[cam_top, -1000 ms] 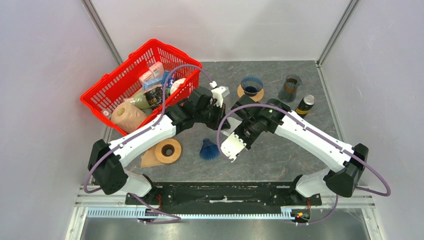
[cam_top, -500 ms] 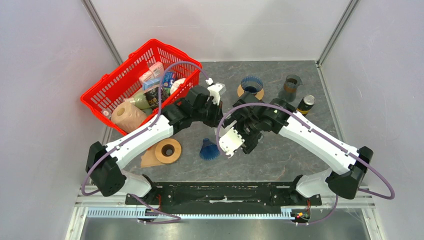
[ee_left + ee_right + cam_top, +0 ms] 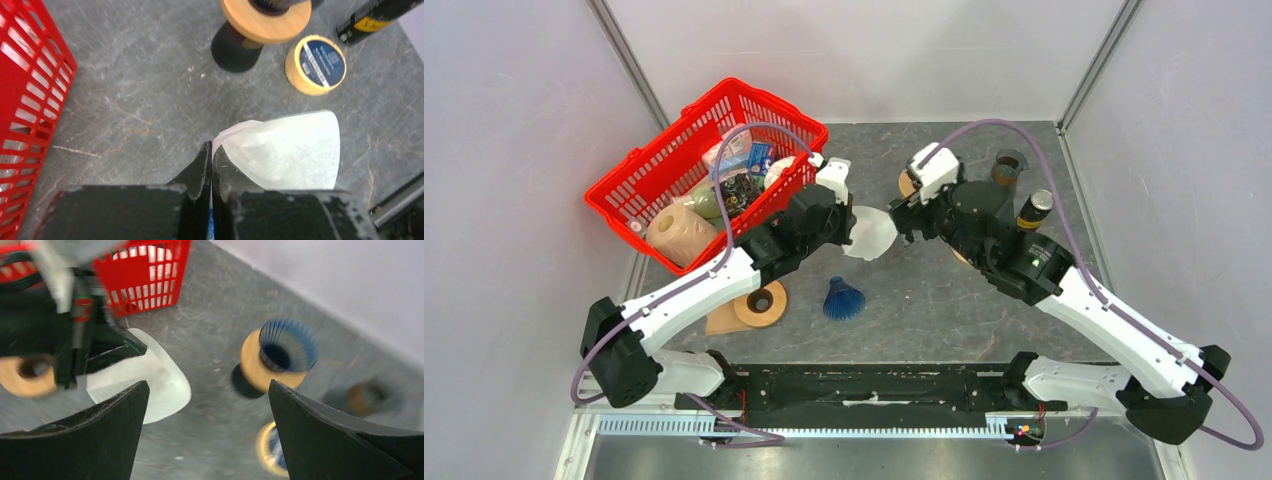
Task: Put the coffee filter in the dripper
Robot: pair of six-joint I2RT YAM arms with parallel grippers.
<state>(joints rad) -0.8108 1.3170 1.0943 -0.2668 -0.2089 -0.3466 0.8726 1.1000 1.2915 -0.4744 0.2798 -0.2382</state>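
Observation:
The white paper coffee filter (image 3: 869,233) hangs above the table's middle, pinched at its edge by my shut left gripper (image 3: 845,226). In the left wrist view the filter (image 3: 292,152) fans out to the right of the closed gripper (image 3: 211,148). The dripper (image 3: 281,353), a blue ribbed cone on a wooden ring, stands upright at the back; my right arm mostly covers it from above. My right gripper (image 3: 903,220) hovers just right of the filter, between it and the dripper. It (image 3: 207,385) is wide open and holds nothing.
A red basket (image 3: 656,165) of groceries sits back left. A second blue cone (image 3: 844,298) and a wooden ring (image 3: 759,301) lie near the front. A yellow-rimmed tin (image 3: 316,64), a dark can (image 3: 1036,208) and a glass cup (image 3: 1007,165) stand near the dripper.
My right arm rose and swung from the front middle toward the back, and its jaws opened. The left gripper shifted slightly back-left, and the filter now shows in its grip.

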